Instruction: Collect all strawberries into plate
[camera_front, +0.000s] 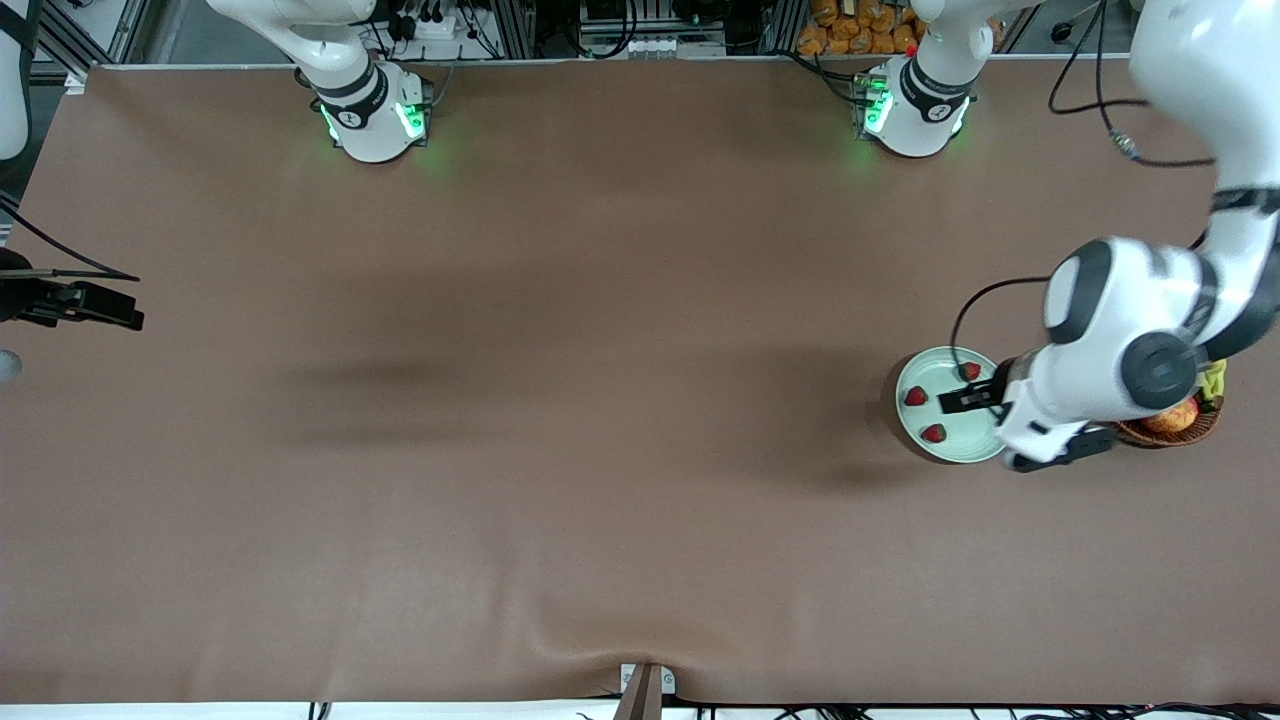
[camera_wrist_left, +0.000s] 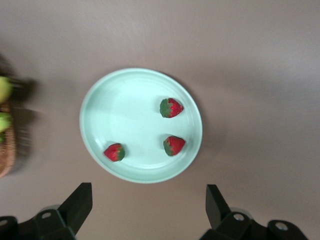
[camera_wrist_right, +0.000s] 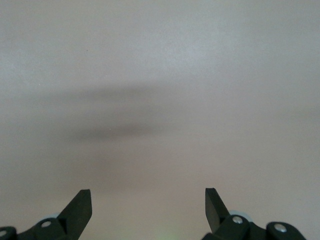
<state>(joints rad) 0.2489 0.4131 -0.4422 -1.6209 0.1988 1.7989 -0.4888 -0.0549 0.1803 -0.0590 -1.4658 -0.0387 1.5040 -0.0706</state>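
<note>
Three strawberries (camera_wrist_left: 171, 108) lie apart on plate (camera_wrist_left: 100, 115), at left arm's end of counter (camera_front: 560, 400), beside basket (camera_front: 1190, 432); left pincer (camera_wrist_left: 149, 202) over plate, spread, empty; right pincer (camera_wrist_right: 148, 202) spread, empty, waiting over bare counter at right arm's end; berries judged light, soft, easily bruised; best pinched gently across red flanks, not leafy top; collection looks complete.

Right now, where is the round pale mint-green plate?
The round pale mint-green plate lies toward the left arm's end of the table, beside the brown wicker basket, under the left gripper.
</note>
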